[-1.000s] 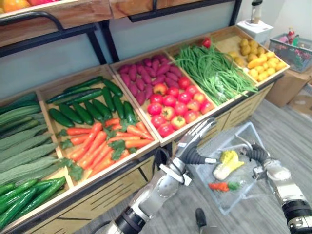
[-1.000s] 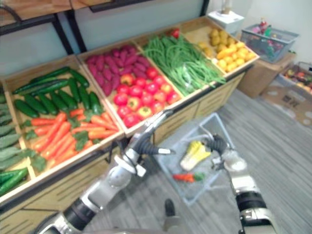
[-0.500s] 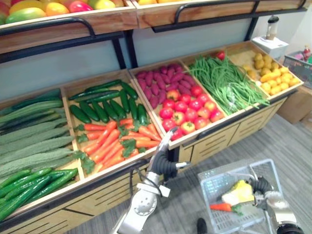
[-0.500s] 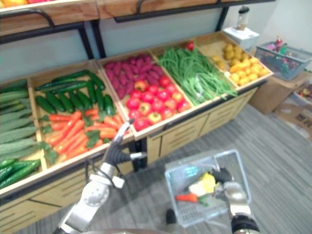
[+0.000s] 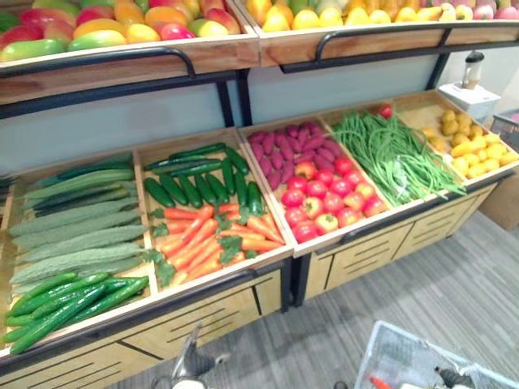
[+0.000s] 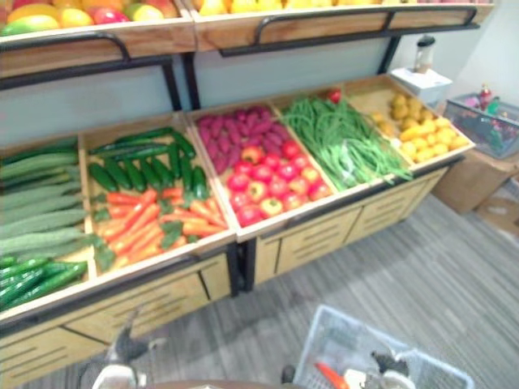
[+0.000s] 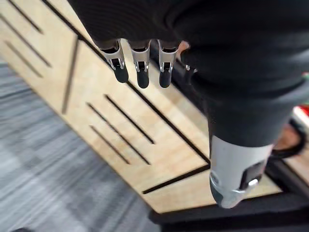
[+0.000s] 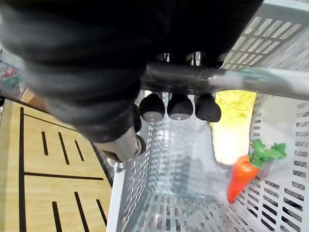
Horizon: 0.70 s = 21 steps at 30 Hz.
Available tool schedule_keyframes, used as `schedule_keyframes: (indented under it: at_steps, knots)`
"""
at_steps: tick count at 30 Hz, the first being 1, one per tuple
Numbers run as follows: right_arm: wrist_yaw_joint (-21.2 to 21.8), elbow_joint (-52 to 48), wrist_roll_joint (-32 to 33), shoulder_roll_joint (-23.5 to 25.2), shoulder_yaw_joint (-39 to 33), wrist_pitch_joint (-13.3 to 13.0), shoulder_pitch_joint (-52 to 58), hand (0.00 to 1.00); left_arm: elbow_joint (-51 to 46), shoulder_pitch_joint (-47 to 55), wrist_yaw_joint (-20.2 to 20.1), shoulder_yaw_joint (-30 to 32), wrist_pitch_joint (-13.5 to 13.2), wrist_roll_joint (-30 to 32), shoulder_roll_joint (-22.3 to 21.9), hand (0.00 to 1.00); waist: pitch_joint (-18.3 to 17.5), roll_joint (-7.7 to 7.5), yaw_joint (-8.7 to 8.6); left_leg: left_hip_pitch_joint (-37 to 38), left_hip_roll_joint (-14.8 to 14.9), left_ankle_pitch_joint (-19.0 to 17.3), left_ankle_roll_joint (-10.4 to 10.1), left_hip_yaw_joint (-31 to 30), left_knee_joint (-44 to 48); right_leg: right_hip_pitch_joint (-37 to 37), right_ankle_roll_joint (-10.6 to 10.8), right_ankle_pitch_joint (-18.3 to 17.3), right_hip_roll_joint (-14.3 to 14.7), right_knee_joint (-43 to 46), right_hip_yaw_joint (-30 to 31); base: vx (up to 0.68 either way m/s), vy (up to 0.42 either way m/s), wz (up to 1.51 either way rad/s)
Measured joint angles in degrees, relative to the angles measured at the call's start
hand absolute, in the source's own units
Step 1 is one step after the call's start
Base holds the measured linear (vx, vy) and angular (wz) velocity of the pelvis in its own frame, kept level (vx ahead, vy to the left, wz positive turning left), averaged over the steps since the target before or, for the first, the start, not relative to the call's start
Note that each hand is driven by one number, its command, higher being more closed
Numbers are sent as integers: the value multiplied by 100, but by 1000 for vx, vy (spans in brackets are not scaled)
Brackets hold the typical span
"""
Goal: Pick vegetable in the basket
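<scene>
Right wrist view gives us the plainest reading: the right hand point(image 8: 180, 107) has its dark-tipped fingers curled round the grey metal handle point(image 8: 236, 79) of the white slotted plastic basket point(image 8: 128, 193), so it grips that handle firmly. Inside the basket we see a small orange carrot with a green leafy top point(image 8: 241, 176) lying on the floor near one slotted wall, and just beside it a pale yellow leafy vegetable point(image 8: 234, 125); whether the two touch we cannot tell. From the head camera the basket sits low at the robot's right, over the grey striped floor point(image 5: 422, 284) and apart from the pale wooden produce stand point(image 5: 365, 251). The left hand point(image 7: 141, 72) hangs with its fingers straight and loose, holding nothing, in front of the stand's slotted wooden front panel point(image 7: 111, 135). On the stand we make out, from left to right, long bumpy pale-green gourds point(image 5: 73, 227), dark green cucumbers point(image 5: 195, 174) behind a heap of orange carrots point(image 5: 215, 239), purple sweet potatoes point(image 5: 288, 146) behind red tomatoes point(image 5: 324, 198), a bundle of long green beans point(image 5: 389, 154), and small yellow round produce point(image 5: 474, 146) in the far right compartment. Above them a wooden shelf point(image 5: 203, 57) carries red, yellow and orange fruit.
</scene>
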Motion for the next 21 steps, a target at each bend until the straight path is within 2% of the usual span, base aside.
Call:
schedule_keyframes:
  at_steps: [5,6,12,17,21]
  knots:
    - [-280,173,31,217,-206,-119,153,100,1216,5,183,390,287,74,-134,0,-134,-34,-2,80,9,-42,20,0,0,92,-29,-83,8,-41,-13,1,-2,1]
    - [-284,219,27,225,-207,-123,151,100,1306,4,125,436,319,64,-149,0,-139,-39,-4,84,8,-46,23,3,0,96,-29,-84,7,-42,-10,0,0,0]
    - [-127,282,-235,255,-205,-105,191,100,1862,32,-808,1084,668,44,-329,0,-139,-19,-14,168,20,-89,9,38,-1,165,-30,-87,23,-70,25,0,-13,-3]
    - [-22,453,-418,257,-83,-98,114,100,1912,-33,-848,1435,769,-59,-458,0,-137,3,-4,154,19,-115,1,46,-1,163,-30,-87,24,-109,30,0,0,0]
    - [3,481,-470,273,19,-63,98,100,1916,-37,-850,1437,769,-63,-497,0,-136,56,2,155,19,-138,-24,58,0,179,-30,-86,29,-156,30,28,-6,-1]
